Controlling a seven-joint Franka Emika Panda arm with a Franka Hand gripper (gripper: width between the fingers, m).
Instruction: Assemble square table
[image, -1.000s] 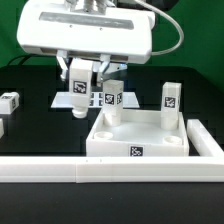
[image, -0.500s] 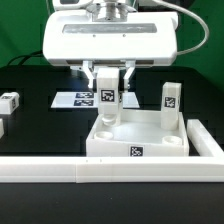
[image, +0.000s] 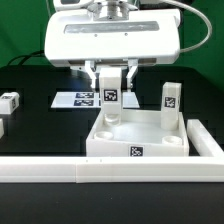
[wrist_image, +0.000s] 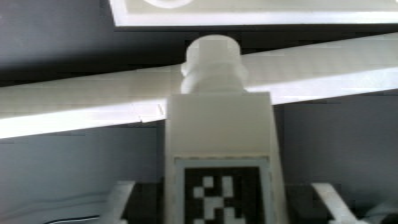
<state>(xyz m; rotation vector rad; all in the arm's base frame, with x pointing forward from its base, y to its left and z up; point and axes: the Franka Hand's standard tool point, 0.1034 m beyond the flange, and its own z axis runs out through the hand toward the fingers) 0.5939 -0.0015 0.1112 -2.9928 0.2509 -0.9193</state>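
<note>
The square table (image: 112, 148) lies upside down near the front, a tag on its front edge. My gripper (image: 108, 97) is shut on a white tagged leg (image: 108, 100), held upright with its lower end in the air, in front of another leg standing at the table's far corner socket on the exterior view's left. The held leg is not seated. A third leg (image: 171, 100) stands upright at the far corner on the exterior view's right. In the wrist view the held leg (wrist_image: 217, 150) fills the middle between my fingers (wrist_image: 128, 200), its round peg pointing at the table's white rim (wrist_image: 71, 105).
A loose leg (image: 10, 101) lies on the black board at the exterior view's left, and another white part (image: 2, 126) shows at the edge. The marker board (image: 72, 99) lies behind the gripper. A long white rail (image: 90, 171) runs along the front.
My gripper has carried the leg toward the exterior view's right, from over the marker board to in front of the leg standing at the table's far left corner. In the last half second it has barely moved.
</note>
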